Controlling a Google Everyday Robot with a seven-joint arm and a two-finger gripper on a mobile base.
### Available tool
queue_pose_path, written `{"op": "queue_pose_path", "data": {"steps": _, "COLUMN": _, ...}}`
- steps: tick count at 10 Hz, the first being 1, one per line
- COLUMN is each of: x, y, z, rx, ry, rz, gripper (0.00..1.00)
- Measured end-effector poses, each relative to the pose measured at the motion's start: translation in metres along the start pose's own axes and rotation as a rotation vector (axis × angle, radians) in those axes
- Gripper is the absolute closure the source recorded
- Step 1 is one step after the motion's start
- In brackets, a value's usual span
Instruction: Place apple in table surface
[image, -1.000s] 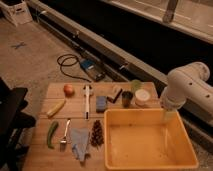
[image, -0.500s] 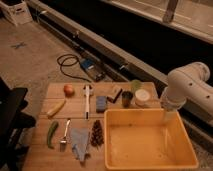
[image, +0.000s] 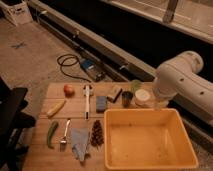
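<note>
Hand moving (image: 159, 104) at bin (image: 145, 112), apple (image: 69, 90) apart

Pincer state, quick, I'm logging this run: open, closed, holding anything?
Pincer: by the yellow bin's far edge; open or closed, holding or not, cannot be told. The apple sits apart on the table surface.

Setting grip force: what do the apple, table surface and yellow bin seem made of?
The apple: smooth reddish-orange skin, real or plastic, cannot tell. The table surface: matte pale wood, seams between planks. The yellow bin: probably plastic, even colour, moulded walls. The gripper hangs by the bin's far rim, apart from the apple.
</note>
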Motion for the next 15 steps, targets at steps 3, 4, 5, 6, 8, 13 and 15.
{"op": "queue_pose_path", "data": {"steps": 3, "x": -0.075, "y": -0.030, "z": -0.009, "rx": 0.042, "ry": -0.082, "rz": -0.101, "gripper": 0.35}}
{"op": "queue_pose_path", "data": {"steps": 4, "x": -0.094, "y": -0.034, "z": -0.011, "rx": 0.050, "ry": -0.104, "rz": -0.128, "gripper": 0.35}}
{"op": "queue_pose_path", "data": {"steps": 5, "x": -0.113, "y": -0.038, "z": -0.011, "rx": 0.055, "ry": -0.123, "rz": -0.156, "gripper": 0.35}}
{"op": "queue_pose_path", "data": {"steps": 6, "x": -0.138, "y": -0.043, "z": -0.012, "rx": 0.062, "ry": -0.145, "rz": -0.190, "gripper": 0.35}}
{"op": "queue_pose_path", "data": {"steps": 8, "x": -0.134, "y": -0.042, "z": -0.012, "rx": 0.062, "ry": -0.139, "rz": -0.186, "gripper": 0.35}}
{"op": "queue_pose_path", "data": {"steps": 13, "x": -0.140, "y": -0.051, "z": -0.001, "rx": 0.078, "ry": -0.182, "rz": -0.187, "gripper": 0.35}}
{"op": "queue_pose_path", "data": {"steps": 15, "x": -0.161, "y": -0.073, "z": 0.017, "rx": 0.095, "ry": -0.241, "rz": -0.214, "gripper": 0.35}}
